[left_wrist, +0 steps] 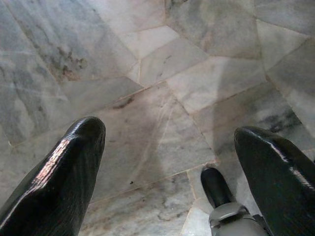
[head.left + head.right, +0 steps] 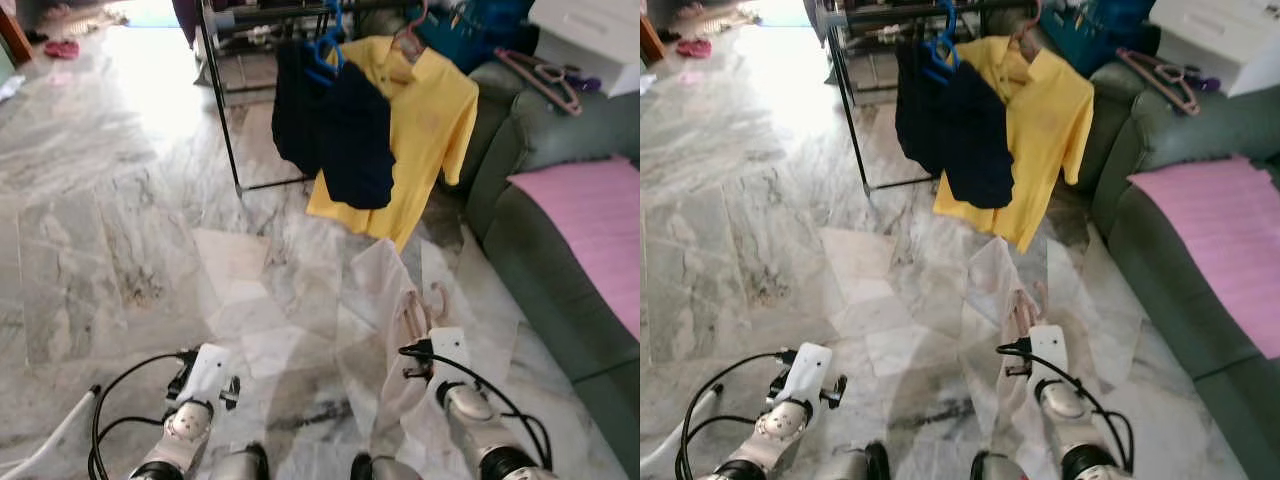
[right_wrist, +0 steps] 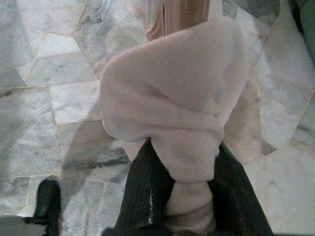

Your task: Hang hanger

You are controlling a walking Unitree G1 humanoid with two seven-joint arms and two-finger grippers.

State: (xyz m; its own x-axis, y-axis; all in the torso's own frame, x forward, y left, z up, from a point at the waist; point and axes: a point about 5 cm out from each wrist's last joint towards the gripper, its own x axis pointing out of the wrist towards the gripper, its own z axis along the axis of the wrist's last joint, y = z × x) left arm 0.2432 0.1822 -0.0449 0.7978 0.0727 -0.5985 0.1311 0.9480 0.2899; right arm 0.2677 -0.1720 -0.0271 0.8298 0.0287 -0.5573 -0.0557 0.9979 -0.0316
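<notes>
I see the right gripper (image 3: pixel 189 196) low in front of the robot, its two black fingers (image 3: pixel 145 196) clamped on a bunched pale pink garment (image 3: pixel 177 108) — the cloth is squeezed between them and bulges out above. In the head views that garment (image 2: pixel 385 300) hangs from the right gripper and carries a pink hanger (image 2: pixel 412 315) on top, held above the marble floor (image 2: pixel 120 230). The left gripper (image 1: pixel 167 162) hangs low on the other side, fingers spread wide with nothing between them, only floor tiles below. Ahead stands a black clothes rack (image 2: pixel 222 110). On it hang a dark navy shirt (image 2: pixel 340 130) on a blue hanger (image 2: pixel 328 50) and, just beside and partly behind it, a yellow polo shirt (image 2: pixel 430 130). To the right is a green sofa (image 2: pixel 540 250) with a pink cloth (image 2: pixel 595 220) laid on its seat — spare hangers (image 2: pixel 545 75) rest on its backrest.
</notes>
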